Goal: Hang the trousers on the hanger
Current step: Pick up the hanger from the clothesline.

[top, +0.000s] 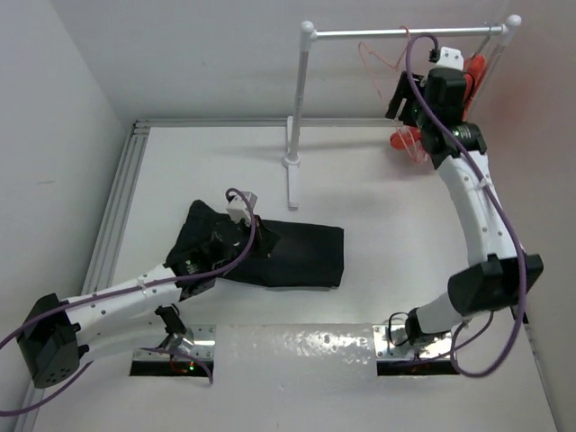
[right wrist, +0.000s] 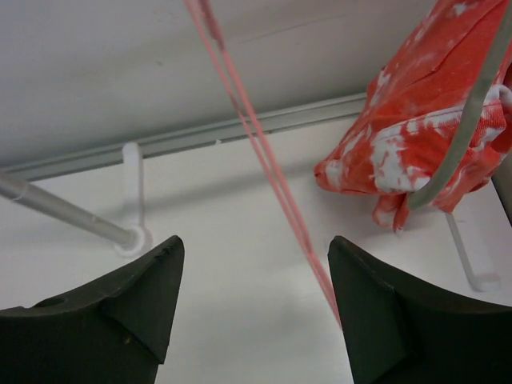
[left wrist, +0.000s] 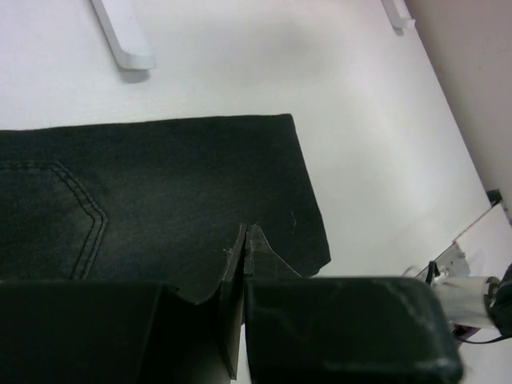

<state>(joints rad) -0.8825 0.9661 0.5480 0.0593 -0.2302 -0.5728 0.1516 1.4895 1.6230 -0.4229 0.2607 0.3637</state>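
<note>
At rail (top: 405,33), hanger (right wrist: 240,104) betw. parted R gripper (right wrist: 254,244), orange bundle (right wrist: 416,136) beside.

Black trousers (left wrist: 160,200) with faint grey pocket stitching lie on the white surface (top: 387,225); the hanger (right wrist: 280,192) is pale pink, the bundle (right wrist: 416,136) orange-red blotched white.

White matte table (top: 378,225); light even, shadows soft. Plain white walls (top: 180,54) on three sides. Aluminium rail (top: 113,216) along table edge, well left of left fingers (left wrist: 264,260). Similar back rail (right wrist: 264,120) at wall foot, beyond right fingers (right wrist: 136,312). White rack (top: 309,31): grey bar (top: 396,33) near right fingers, ending at joint beyond left-hand one in wrist view. Post (top: 300,99) and two feet (left wrist: 120,36) well beyond left fingers. Shiny plate (top: 297,344) at near table edge, behind both.
</note>
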